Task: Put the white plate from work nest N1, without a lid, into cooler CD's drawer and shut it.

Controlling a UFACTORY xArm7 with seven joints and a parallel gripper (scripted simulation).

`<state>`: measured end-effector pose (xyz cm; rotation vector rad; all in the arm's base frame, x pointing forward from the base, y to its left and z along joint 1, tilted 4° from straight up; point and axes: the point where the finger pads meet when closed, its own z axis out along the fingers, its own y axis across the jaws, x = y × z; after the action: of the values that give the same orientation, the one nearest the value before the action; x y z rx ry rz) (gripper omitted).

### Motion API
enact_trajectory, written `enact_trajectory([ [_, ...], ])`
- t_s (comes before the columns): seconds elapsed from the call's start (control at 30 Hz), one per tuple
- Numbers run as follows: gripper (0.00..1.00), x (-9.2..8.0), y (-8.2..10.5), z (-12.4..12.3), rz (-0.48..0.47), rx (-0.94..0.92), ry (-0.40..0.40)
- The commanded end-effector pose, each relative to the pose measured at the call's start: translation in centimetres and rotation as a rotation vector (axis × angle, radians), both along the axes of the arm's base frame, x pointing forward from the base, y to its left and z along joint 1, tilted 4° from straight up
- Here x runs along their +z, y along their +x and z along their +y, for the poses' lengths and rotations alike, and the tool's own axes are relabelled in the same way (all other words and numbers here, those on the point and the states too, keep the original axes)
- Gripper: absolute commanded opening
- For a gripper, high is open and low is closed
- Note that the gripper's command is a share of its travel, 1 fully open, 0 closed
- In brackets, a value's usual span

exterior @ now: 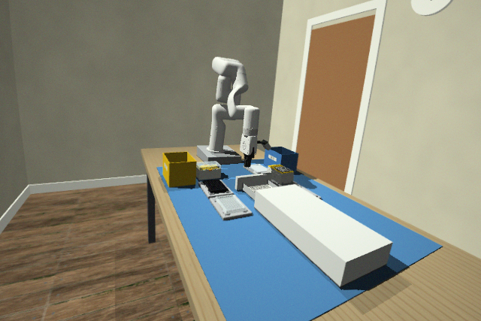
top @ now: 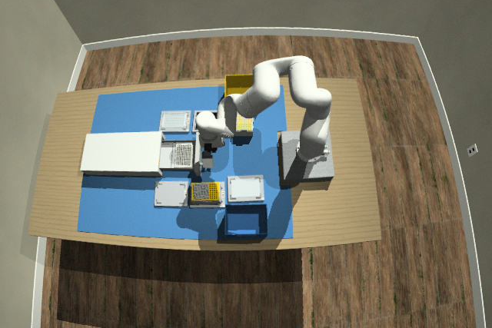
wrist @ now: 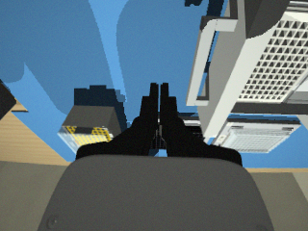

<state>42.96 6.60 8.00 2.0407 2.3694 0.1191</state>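
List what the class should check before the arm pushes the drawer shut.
1. Gripper shut and empty: ok.
2. Plate in the drawer, in the place nearer its front: ok.
3. Plate's long side across the drawer: ok.
4. Plate seated inside the ribs: cannot tell.
5. Gripper on the base side of the drawer's front, ready to push: ok.
6. Drawer shut: not ok, it stands open from the cooler.
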Motion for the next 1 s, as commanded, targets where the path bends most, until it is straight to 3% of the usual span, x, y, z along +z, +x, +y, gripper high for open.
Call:
enact_trajectory([
  [0.0,0.0,-0.1,0.2,0.0,-0.004,0.0,0.0],
  [0.97,0.0,-4.6,0.4,0.2,-0.004,0.0,0.0],
])
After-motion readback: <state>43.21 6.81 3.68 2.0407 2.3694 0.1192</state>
